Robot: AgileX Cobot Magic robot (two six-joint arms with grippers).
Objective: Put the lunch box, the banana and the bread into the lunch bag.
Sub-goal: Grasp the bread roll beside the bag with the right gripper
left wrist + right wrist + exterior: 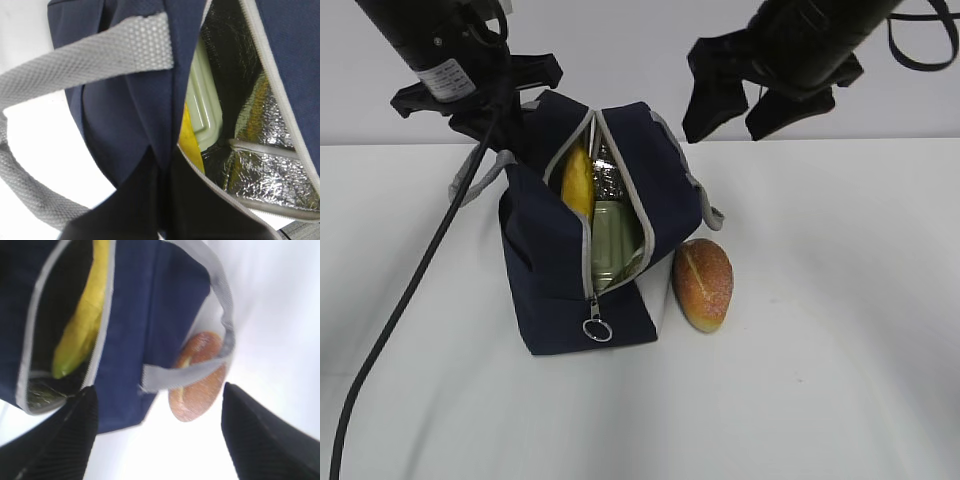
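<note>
The navy lunch bag [550,280] stands mid-table with its zipper open. The yellow banana [578,180] and the green-lidded lunch box [615,240] lie inside it against the foil lining. My left gripper [515,145] is shut on the bag's rear left rim; the left wrist view shows its fingers [145,210] pinching navy fabric beside the banana [192,145] and the lunch box [205,105]. The bread [703,283] lies on the table against the bag's right side. My right gripper [732,125] hangs open and empty above and behind it; the bread [197,395] shows between its fingers.
A black cable [410,290] runs from the left arm down across the table's left front. A grey strap handle [220,300] loops over the bag's right side above the bread. The zipper's ring pull [597,329] hangs at the bag's front. The table [840,350] is white.
</note>
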